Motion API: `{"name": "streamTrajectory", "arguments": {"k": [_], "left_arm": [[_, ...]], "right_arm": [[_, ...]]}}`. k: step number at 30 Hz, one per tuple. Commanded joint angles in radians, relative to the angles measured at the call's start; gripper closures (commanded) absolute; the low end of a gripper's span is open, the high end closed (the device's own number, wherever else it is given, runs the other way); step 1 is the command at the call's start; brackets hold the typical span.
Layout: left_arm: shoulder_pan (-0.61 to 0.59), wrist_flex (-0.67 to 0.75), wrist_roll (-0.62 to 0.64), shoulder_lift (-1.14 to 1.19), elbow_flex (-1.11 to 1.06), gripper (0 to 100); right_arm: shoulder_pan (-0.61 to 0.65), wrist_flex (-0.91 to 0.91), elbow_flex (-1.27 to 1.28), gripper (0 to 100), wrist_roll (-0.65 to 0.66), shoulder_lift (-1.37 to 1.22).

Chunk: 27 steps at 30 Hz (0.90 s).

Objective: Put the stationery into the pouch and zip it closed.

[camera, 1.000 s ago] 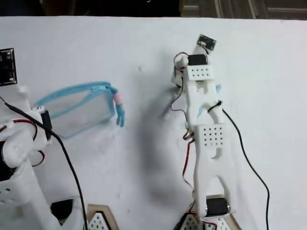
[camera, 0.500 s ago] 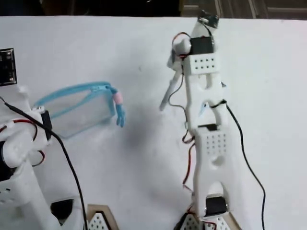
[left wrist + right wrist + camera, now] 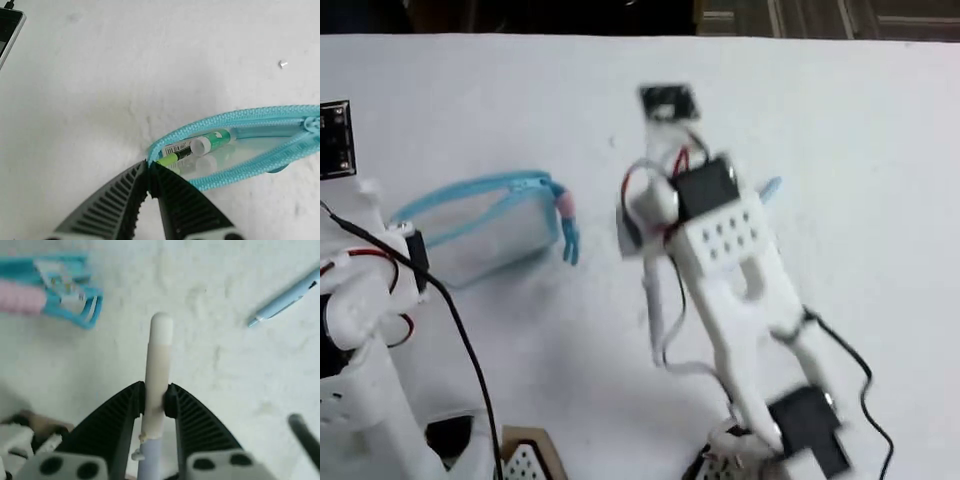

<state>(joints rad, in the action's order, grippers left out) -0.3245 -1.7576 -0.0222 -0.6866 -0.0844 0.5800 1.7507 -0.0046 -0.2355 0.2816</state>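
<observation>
1. Clear plastic pouch (image 3: 485,235) with a turquoise zipper lies on the white table (image 3: 470,100), zipper open.
2. Left gripper (image 3: 148,172): fingers clenched on the pouch's end corner.
3. Green-and-white marker (image 3: 210,141) and lime-green pen (image 3: 167,160) lie inside the pouch.
4. Right gripper (image 3: 154,392): fingers grasping a white cylindrical pen (image 3: 157,355), held above the table near the pink-and-blue zipper pull (image 3: 55,295).
5. Light blue pen (image 3: 282,300) lies on the table, apart from the pouch.

We've got bare table (image 3: 595,295) at the pouch's (image 3: 480,235) 3 o'clock, only its zip charm (image 3: 568,232) pokes out there.
</observation>
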Motion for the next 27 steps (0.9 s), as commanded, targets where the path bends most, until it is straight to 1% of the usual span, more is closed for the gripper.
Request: {"name": "streamTrajectory", "arguments": {"k": [1,3,5,10,14,19,23,27], "left_arm": [[-0.001,-0.011,-0.002,0.061,-0.061,98],[-0.001,-0.008,-0.002,0.062,-0.064,98],[-0.001,-0.008,-0.002,0.062,-0.063,98],[-0.001,-0.008,-0.002,0.062,-0.063,98],[-0.001,-0.008,-0.002,0.062,-0.061,98],[-0.001,-0.008,-0.002,0.062,-0.061,98],[-0.001,-0.008,-0.002,0.062,-0.063,98],[-0.001,-0.008,-0.002,0.062,-0.064,98]], "right_arm": [[0.065,-0.005,0.169,98.1,0.118,0.183],[0.084,-0.074,0.256,98.1,0.163,0.254],[0.085,-0.202,0.319,98.1,0.170,0.311],[0.090,-0.610,0.430,98.1,0.167,0.437],[0.084,-0.981,0.468,98.1,0.110,0.532],[0.111,-1.342,0.463,98.1,0.104,0.645],[0.176,-1.531,0.463,98.1,0.068,0.685],[0.223,-1.581,0.465,98.1,0.069,0.645]]}}
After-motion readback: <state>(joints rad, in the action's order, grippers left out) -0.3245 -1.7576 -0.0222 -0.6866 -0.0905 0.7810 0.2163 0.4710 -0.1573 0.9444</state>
